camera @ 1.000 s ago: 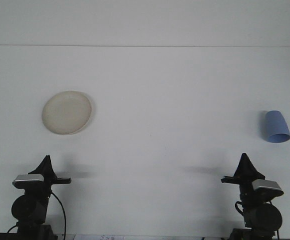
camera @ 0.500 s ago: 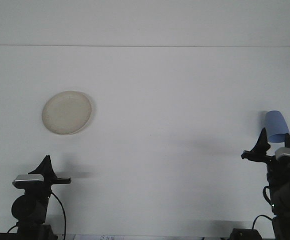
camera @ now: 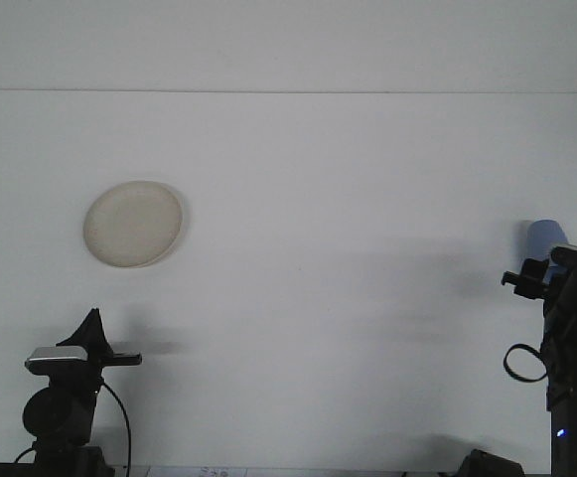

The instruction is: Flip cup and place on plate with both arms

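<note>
The blue cup [camera: 543,235] sat far out on the right side of the white tabletop [camera: 328,199]. Only its top part showed, because the right arm stood in front of it. It was hard to tell which way up the cup was, since so little of it could be seen.

The right gripper [camera: 526,280] was up near the cup, just in front of it and a little lower. It was there because the cup was on its side of the tabletop, so that arm was the one that could reach it. From this view I could not tell if the right gripper was open or closed, and I could not tell if it was touching the cup.

The plate [camera: 133,224] lay flat on the left side, well apart from the cup. Nothing was on it. It looked like a good landing spot, wide and low.

The left gripper [camera: 92,328] was down low at the near edge, close to the plate's side but not over it. It was closed. It was likely waiting there, because the plate was on its side, and the cup would probably need to be passed across to it.

No part of the job looked done yet.
</note>
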Motion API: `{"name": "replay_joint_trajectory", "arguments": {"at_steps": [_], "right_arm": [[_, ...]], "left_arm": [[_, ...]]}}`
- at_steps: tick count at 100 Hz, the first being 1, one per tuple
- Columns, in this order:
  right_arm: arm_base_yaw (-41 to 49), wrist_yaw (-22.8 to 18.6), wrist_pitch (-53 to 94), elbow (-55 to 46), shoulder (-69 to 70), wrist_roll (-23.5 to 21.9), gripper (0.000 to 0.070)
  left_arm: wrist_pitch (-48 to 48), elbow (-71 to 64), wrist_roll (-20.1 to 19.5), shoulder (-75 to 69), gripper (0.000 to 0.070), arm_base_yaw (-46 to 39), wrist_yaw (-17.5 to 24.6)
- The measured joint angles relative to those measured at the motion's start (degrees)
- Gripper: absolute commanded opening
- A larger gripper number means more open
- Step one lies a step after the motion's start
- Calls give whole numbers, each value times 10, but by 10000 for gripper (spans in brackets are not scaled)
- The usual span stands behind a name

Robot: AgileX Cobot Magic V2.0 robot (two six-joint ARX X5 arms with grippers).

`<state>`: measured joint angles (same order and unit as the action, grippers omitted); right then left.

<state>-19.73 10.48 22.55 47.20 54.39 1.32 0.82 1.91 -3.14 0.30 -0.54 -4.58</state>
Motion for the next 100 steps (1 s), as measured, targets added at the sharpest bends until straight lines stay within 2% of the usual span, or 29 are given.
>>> {"name": "replay_joint_trajectory", "arguments": {"at_steps": [21,44,63,83,100], "right_arm": [[-80,-5,-12,0,117,36,445],[-150,-85,-68,0,200,81,444],[-171,-148,-138,0,243,123,442],[-175,-193,-194,0,301,161,441],[-175,-200,-257,0,348,178,437]], "left_arm": [[0,0,0,0,13,0,0],[0,0,0,0,13,0,0],[0,0,0,0,13,0,0],[0,0,0,0,13,0,0],[0,0,0,0,13,0,0]]}}
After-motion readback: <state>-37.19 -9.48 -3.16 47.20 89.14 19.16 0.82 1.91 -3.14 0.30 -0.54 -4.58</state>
